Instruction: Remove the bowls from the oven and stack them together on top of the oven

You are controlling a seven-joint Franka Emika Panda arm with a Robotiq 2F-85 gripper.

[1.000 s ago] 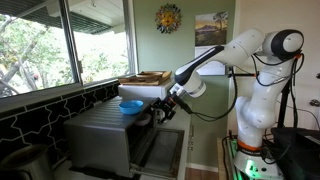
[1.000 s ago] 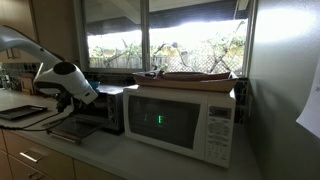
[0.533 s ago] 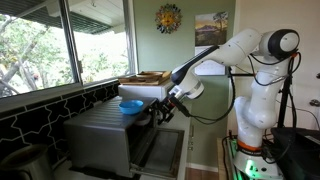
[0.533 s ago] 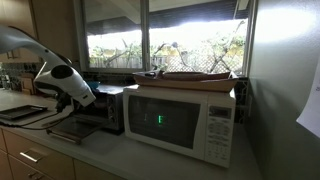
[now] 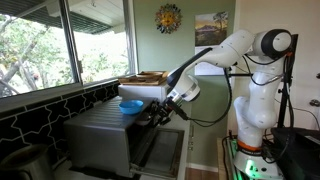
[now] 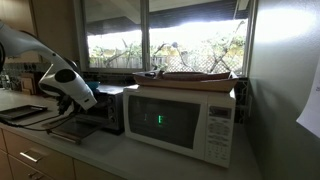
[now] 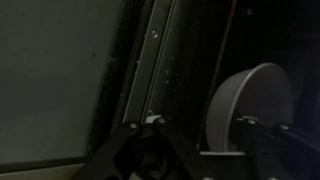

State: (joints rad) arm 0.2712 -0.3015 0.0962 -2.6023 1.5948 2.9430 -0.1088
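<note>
The grey oven (image 5: 100,135) stands on the counter with its front door (image 5: 160,150) dropped open; it also shows in an exterior view (image 6: 103,108). The blue bowl (image 5: 131,106) sits on the oven's flat top. My gripper (image 5: 160,116) is at the oven's open front, reaching into the cavity, also seen in an exterior view (image 6: 62,100). In the wrist view the pale pink-lilac bowl (image 7: 250,100) lies inside the dark oven. My gripper (image 7: 198,122) is open, with its fingers either side of the bowl's near rim and the right finger at the bowl.
A white microwave (image 6: 185,120) stands beside the oven with a flat tray (image 6: 190,76) on top; the tray also shows behind the oven (image 5: 145,77). Windows run behind the counter. The open oven door (image 6: 70,128) juts out over the counter.
My arm has lowered and moved a little further toward the oven opening. The blue bowl on top has not moved.
</note>
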